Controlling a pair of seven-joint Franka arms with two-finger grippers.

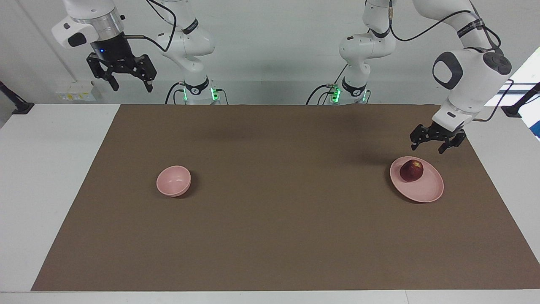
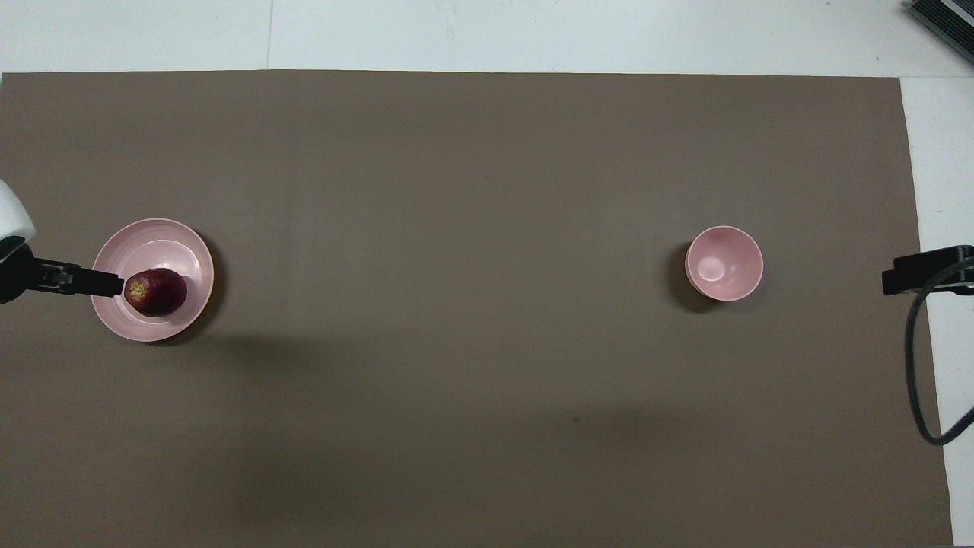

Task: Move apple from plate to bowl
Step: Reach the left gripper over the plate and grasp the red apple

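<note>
A small dark red apple (image 1: 411, 170) (image 2: 156, 291) lies on the flat pale pink plate (image 1: 427, 189) (image 2: 179, 240) toward the left arm's end of the table. The deep pale pink bowl (image 1: 173, 180) (image 2: 724, 262) stands with nothing in it toward the right arm's end. My left gripper (image 1: 427, 146) (image 2: 114, 285) hangs open above the plate, a little above the apple and touching nothing. My right gripper (image 1: 132, 87) waits open, high up over the right arm's end of the table, midway between front and back; in the overhead view only a dark tip of it (image 2: 924, 270) shows.
A brown mat (image 1: 270, 211) (image 2: 456, 190) covers most of the white table (image 1: 50, 169). A black cable (image 2: 917, 365) loops down at the right arm's end. Only the plate and the bowl stand on the mat.
</note>
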